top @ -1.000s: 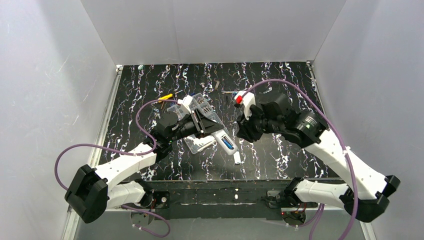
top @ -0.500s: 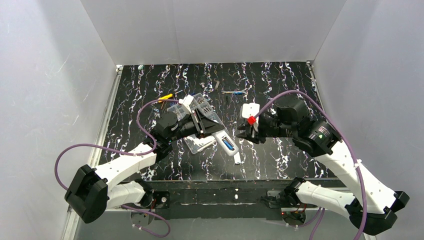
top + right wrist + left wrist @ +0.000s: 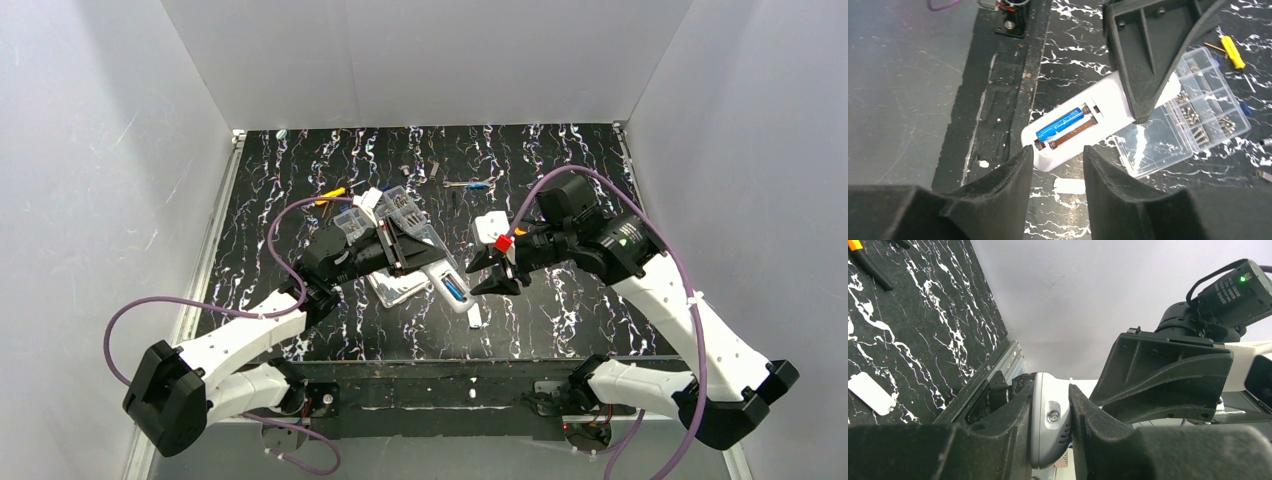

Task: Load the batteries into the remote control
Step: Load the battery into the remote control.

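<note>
The remote control [image 3: 1108, 112] lies slantwise at the middle of the surface [image 3: 300, 170]. Its far end is over the compartment box [image 3: 1208, 107] and pinched between the left fingers [image 3: 998, 435], and its near end points toward the near edge — there one battery [image 3: 1059, 124] lies in one of the recess's two lanes. The cover piece [image 3: 1069, 186] rests on the surface just before that end, the right fingers [image 3: 998, 195] stand apart just right of it, and the screwdriver [image 3: 1233, 51] lies behind the box, to its left.
</note>
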`<action>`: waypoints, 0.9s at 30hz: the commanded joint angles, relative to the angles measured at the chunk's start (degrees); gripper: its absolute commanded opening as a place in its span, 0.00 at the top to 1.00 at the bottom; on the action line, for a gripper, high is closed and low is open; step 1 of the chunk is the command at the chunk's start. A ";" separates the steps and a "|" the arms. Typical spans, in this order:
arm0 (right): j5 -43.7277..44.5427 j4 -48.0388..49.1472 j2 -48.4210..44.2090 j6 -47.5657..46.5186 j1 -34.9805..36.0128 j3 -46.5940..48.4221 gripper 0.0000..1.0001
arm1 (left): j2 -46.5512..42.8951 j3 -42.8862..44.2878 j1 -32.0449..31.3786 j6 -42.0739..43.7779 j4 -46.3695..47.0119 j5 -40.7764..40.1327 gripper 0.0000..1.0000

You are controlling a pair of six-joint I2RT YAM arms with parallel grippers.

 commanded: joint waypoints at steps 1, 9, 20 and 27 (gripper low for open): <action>-6.70 -6.19 1.26 -4.20 -0.14 4.22 0.49 | -2.56 0.31 -0.26 0.55 3.90 2.52 1.00; -5.39 -3.78 -1.25 -7.52 -0.14 1.60 0.38 | -2.14 0.69 -0.26 0.47 4.09 2.87 1.00; -8.72 0.20 -2.43 -12.24 -0.14 -2.20 0.39 | -1.38 1.25 -0.31 0.29 4.07 3.57 1.00; -11.67 -2.04 0.36 -15.19 -0.07 -0.31 0.41 | -1.34 1.49 -0.31 0.46 3.61 3.59 1.00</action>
